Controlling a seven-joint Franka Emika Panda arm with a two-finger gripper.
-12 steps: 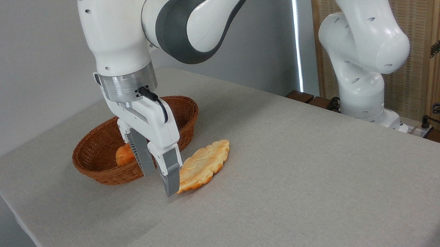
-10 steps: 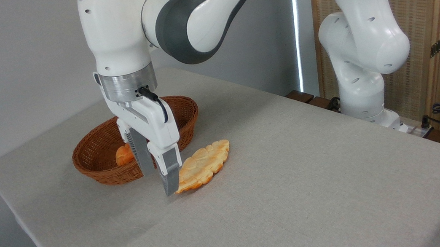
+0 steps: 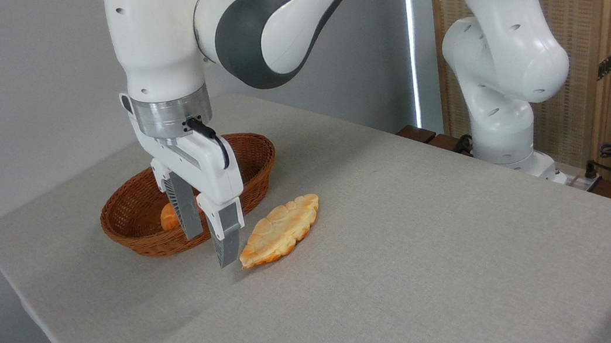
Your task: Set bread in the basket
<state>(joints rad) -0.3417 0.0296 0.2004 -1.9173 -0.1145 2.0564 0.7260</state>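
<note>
While the bread [image 3: 280, 231] lies flat on the grey counter [image 3: 410, 252], bumpy side up, it sits outside the basket [image 3: 129, 225], just beside its near rim, with its long axis running from lower left to upper right. Its lower-left tip points toward the pincer [image 3: 208, 240], which hangs just left of that tip with both fingers pointing down. A gap shows between the two grey fingers [image 3: 224, 238], and nothing sits in it, so the pincer reads as released and empty; the loaf is not held by anything. Whether the nearer finger touches the loaf's tip I cannot tell, though a thin strip of counter seems to show between them.

Such a flat, long loaf offers little height to grip, which probably explains why the fingers stand at its narrow end rather than over its broad middle: the tip is the part slim enough to fit between them. Judged from this layout, the grasp is not yet made and the task is at an early stage.

Behind the pincer, the brown woven basket rests on the counter with a small orange bun [image 3: 168, 218] already inside, partly hidden by the fingers. Enough open floor seems left in it for the loaf, if laid lengthwise along the oval
</note>
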